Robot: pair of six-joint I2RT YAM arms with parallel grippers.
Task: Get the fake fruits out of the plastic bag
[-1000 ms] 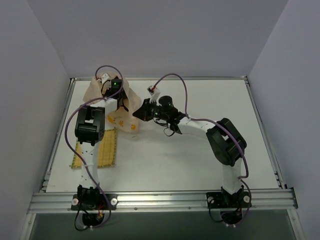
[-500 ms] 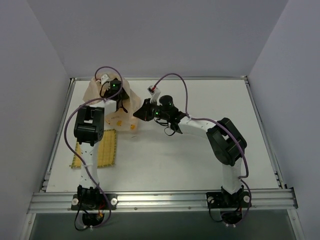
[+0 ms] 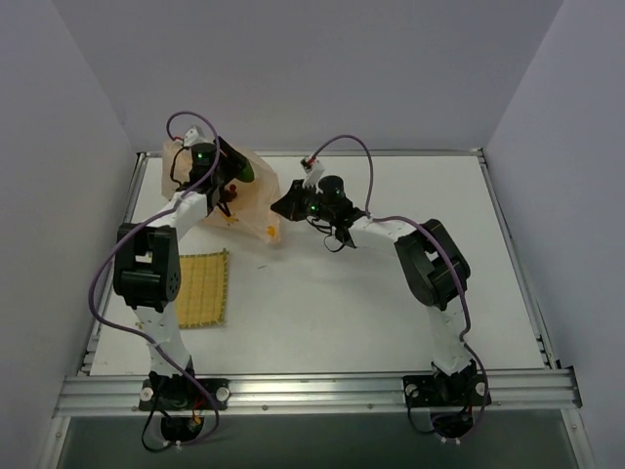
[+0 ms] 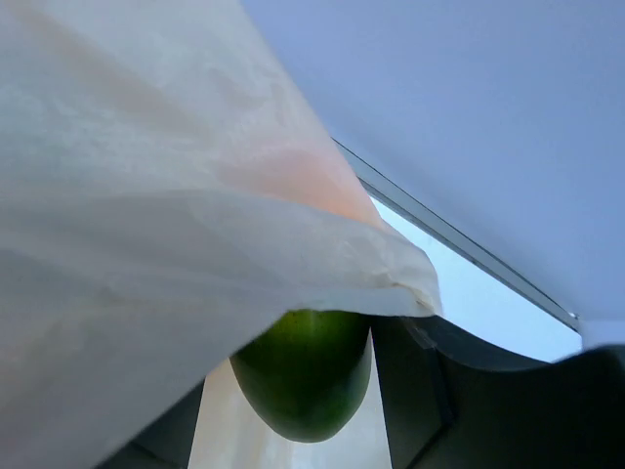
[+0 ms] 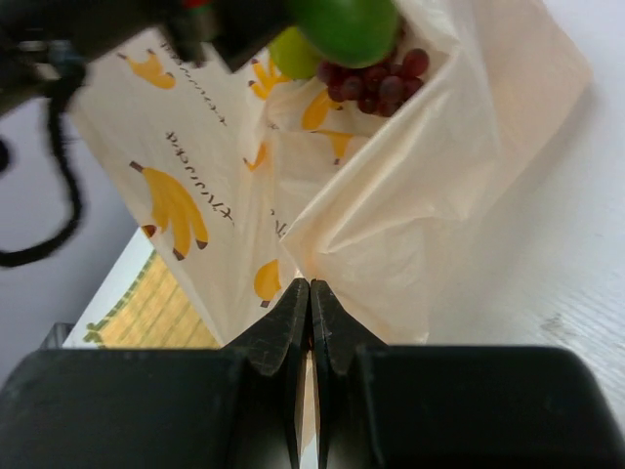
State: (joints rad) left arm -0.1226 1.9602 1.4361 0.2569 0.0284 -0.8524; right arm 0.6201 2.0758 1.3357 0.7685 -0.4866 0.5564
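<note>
The plastic bag (image 3: 256,207) lies at the back left of the table, its mouth held open. My left gripper (image 3: 232,174) is at the mouth, shut on the dark green fruit (image 3: 247,172); in the left wrist view the fruit (image 4: 308,376) sits between the dark fingers (image 4: 420,391), with bag film (image 4: 146,244) draped over it. The grape bunch (image 5: 376,78) and the yellow-green fruit (image 5: 293,54) lie inside the bag, just below the green fruit (image 5: 347,24). My right gripper (image 5: 310,288) is shut on the bag's edge (image 5: 410,225); it also shows in the top view (image 3: 283,207).
A yellow woven mat (image 3: 195,288) lies flat in front of the bag, near the left arm's elbow; it also shows in the right wrist view (image 5: 146,313). The table's back rail (image 4: 459,244) and the side wall stand close behind the bag.
The left arm has swung back and left, raising its gripper with the green fruit up to the bag's mouth. The bag has been pulled taller. The right gripper has shifted slightly back, still pinching the bag.
</note>
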